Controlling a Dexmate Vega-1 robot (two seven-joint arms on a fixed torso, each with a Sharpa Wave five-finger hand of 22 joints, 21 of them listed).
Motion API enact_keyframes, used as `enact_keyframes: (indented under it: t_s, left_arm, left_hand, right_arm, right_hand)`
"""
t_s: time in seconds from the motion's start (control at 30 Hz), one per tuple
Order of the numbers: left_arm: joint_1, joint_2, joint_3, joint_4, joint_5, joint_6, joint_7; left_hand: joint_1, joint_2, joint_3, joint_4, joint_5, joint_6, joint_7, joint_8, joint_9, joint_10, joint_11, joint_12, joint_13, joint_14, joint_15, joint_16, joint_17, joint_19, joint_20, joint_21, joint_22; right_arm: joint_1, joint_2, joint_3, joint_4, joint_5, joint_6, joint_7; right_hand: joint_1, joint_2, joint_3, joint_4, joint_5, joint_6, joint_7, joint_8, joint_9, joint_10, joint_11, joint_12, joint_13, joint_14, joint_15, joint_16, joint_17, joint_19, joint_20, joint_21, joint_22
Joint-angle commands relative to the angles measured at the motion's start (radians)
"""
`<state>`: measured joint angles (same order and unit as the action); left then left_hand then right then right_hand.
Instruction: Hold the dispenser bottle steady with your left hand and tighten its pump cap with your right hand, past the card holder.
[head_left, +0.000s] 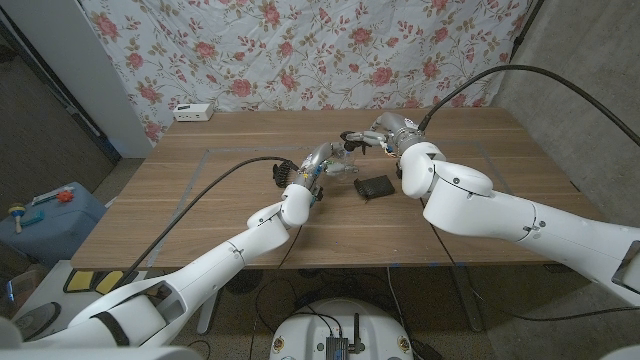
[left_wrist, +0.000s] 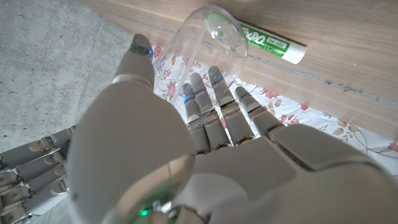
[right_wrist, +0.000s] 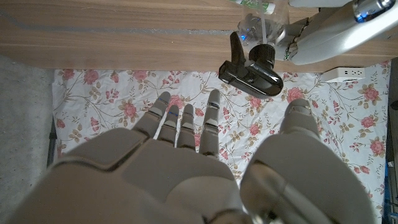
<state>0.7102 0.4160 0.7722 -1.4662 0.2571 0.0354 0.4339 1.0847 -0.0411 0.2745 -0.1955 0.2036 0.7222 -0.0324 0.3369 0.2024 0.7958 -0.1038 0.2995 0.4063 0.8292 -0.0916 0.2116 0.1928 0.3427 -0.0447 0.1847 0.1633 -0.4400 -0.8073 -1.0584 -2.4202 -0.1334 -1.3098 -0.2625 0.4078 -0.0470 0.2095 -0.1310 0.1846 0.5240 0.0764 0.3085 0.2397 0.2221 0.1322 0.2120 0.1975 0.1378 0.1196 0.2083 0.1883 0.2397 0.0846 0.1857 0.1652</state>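
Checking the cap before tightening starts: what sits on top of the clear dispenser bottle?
A black pump cap sits on the clear dispenser bottle, which the left hand holds. The right hand is apart from it. Whether the cap's thread is seated cannot be seen.

This looks like a makeshift robotics lab or test room rather than a home. A flowered cloth backdrop (head_left: 300, 50) hangs behind the wooden surface (head_left: 200, 190), pinned up over bare grey walls (head_left: 590, 70). Tape lines (head_left: 190, 172) mark out a work area on the wood. Thick black cables (head_left: 200, 200) run along the robot's arms, and a white power strip (head_left: 193, 112) sits at the far edge. A blue box (head_left: 45, 215) with small items stands on the floor.
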Motion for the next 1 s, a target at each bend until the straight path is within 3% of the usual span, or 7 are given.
enact_keyframes:
  t_s: [0.03, 0.17, 0.3, 0.67, 1.0]
  left_arm:
    - [0.004, -0.002, 0.004, -0.002, -0.002, -0.002, 0.002]
    - [0.006, -0.002, 0.004, -0.004, -0.002, -0.002, 0.002]
    - [0.008, -0.001, 0.005, -0.007, -0.001, -0.001, 0.001]
    - [0.010, -0.002, 0.004, -0.010, -0.003, 0.001, -0.001]
    - [0.011, -0.003, 0.005, -0.012, -0.003, 0.004, 0.000]
  left_hand:
    - [-0.025, 0.148, 0.063, 0.050, 0.005, 0.177, -0.005, 0.006, 0.005, 0.013, 0.002, 0.002, 0.006, 0.019, -0.079, 0.004, 0.004, 0.007, -0.105, 0.000, 0.002]
    - [-0.024, 0.151, 0.065, 0.050, 0.005, 0.175, -0.004, 0.005, 0.005, 0.010, 0.002, 0.000, 0.007, 0.017, -0.079, 0.003, 0.005, 0.005, -0.104, -0.001, 0.002]
    - [-0.021, 0.150, 0.067, 0.047, 0.006, 0.174, -0.004, 0.004, 0.005, 0.011, 0.001, -0.001, 0.009, 0.016, -0.080, 0.003, 0.005, 0.006, -0.104, 0.000, 0.002]
    - [-0.019, 0.150, 0.069, 0.045, 0.006, 0.175, -0.003, 0.004, 0.005, 0.011, 0.003, -0.002, 0.012, 0.015, -0.079, 0.004, 0.007, 0.005, -0.104, -0.001, 0.002]
    - [-0.019, 0.150, 0.071, 0.044, 0.006, 0.175, -0.005, 0.004, 0.006, 0.014, 0.005, -0.003, 0.015, 0.015, -0.078, 0.004, 0.008, 0.005, -0.104, 0.000, 0.002]
  right_arm:
    - [0.089, 0.029, -0.103, 0.020, -0.016, -0.086, -0.007]
    - [0.089, 0.032, -0.120, 0.025, -0.074, -0.086, 0.029]
    - [0.058, 0.053, -0.114, 0.041, -0.205, -0.086, 0.126]
    - [-0.025, 0.144, -0.091, 0.138, -0.710, -0.086, 0.538]
    - [-0.067, 0.188, -0.066, 0.186, -0.875, -0.086, 0.639]
  right_hand:
    - [0.004, 0.003, 0.000, -0.001, -0.003, 0.026, -0.003, 0.016, 0.005, 0.019, -0.003, 0.006, 0.002, 0.010, -0.001, 0.004, 0.003, 0.011, 0.001, 0.008, 0.004]
    - [0.009, 0.004, 0.002, -0.004, -0.004, 0.049, -0.003, 0.027, 0.008, 0.030, -0.003, 0.007, 0.002, 0.020, -0.010, 0.006, 0.003, 0.013, -0.001, 0.008, 0.004]
    - [0.014, 0.005, 0.005, -0.007, -0.004, 0.070, -0.005, 0.038, 0.011, 0.039, -0.007, 0.008, 0.002, 0.028, -0.012, 0.007, 0.002, 0.015, -0.002, 0.008, 0.004]
    - [0.025, 0.006, 0.009, -0.012, -0.005, 0.106, -0.013, 0.058, 0.019, 0.062, -0.011, 0.010, 0.002, 0.047, -0.017, 0.010, 0.002, 0.029, -0.008, 0.010, 0.004]
    - [0.037, 0.010, 0.015, -0.016, -0.004, 0.129, -0.021, 0.074, 0.026, 0.075, -0.017, 0.010, 0.003, 0.061, -0.025, 0.012, 0.003, 0.042, -0.014, 0.013, 0.004]
